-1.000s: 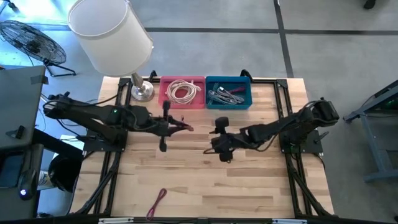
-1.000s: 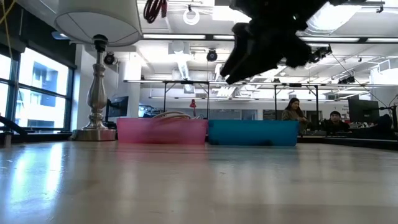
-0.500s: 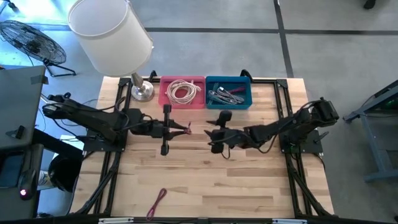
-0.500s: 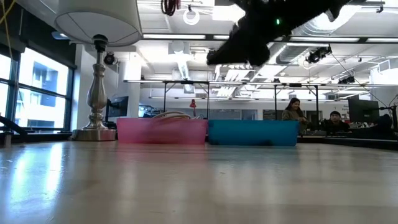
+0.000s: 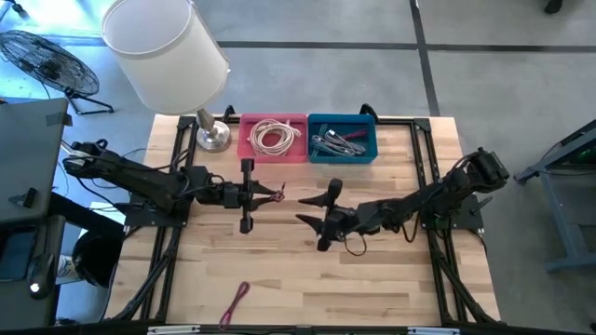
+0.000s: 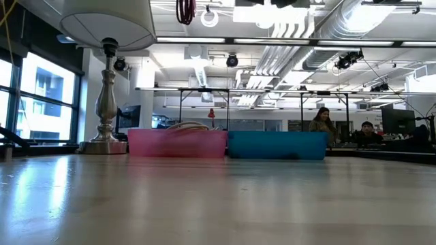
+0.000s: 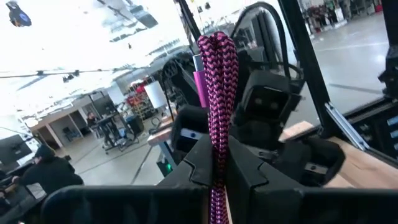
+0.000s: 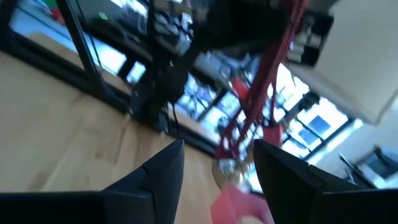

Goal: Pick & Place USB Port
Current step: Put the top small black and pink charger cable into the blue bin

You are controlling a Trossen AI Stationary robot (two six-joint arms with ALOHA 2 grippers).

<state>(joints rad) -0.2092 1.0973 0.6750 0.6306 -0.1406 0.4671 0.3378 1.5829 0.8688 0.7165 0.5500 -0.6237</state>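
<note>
Braided red cable [image 7: 217, 74] in left tool [image 5: 272, 194], right tool [image 5: 312, 210] spread opposite.

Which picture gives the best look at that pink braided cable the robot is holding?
The left wrist view: the pink braided cable runs up the middle of the frame, pinched in the left gripper. The high view shows a small reddish bit, the low view a loop hanging at top, the right wrist view a blurred strand.
</note>
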